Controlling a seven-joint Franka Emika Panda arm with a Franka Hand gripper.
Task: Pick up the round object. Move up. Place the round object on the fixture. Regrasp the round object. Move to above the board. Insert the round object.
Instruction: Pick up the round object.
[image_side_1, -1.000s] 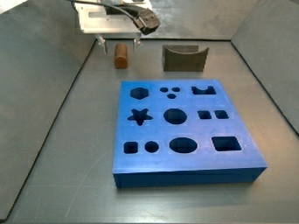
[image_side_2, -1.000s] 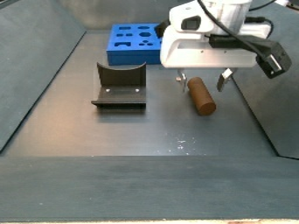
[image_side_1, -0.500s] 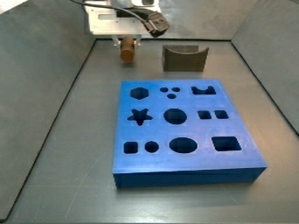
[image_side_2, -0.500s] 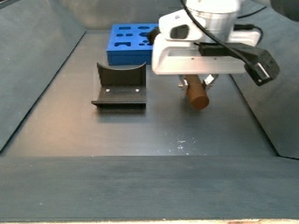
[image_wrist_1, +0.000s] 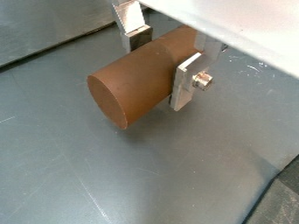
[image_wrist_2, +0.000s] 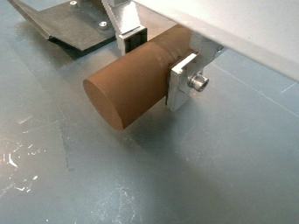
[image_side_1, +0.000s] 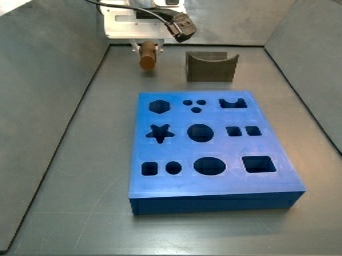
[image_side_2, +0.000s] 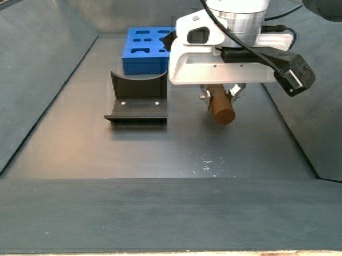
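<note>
The round object (image_wrist_1: 135, 87) is a short orange-brown cylinder lying level between my gripper's (image_wrist_1: 160, 61) silver fingers (image_wrist_1: 184, 83), which are shut on its sides. Both wrist views show this; the peg (image_wrist_2: 122, 92) fills the gap in my gripper (image_wrist_2: 156, 63). In both side views my gripper (image_side_1: 146, 45) (image_side_2: 222, 92) holds the peg (image_side_1: 146, 58) (image_side_2: 221, 107) at or just above the floor. The fixture (image_side_1: 210, 67) (image_side_2: 136, 98) (image_wrist_2: 70, 31) stands beside it, apart. The blue board (image_side_1: 214, 150) (image_side_2: 150, 48) lies farther off.
Grey walls close in the floor (image_side_1: 80, 150) on its sides. The board carries many dark cut-out holes, among them a round hole (image_side_1: 199, 132) near its middle.
My gripper has shut on the peg. The peg has shifted a little.
</note>
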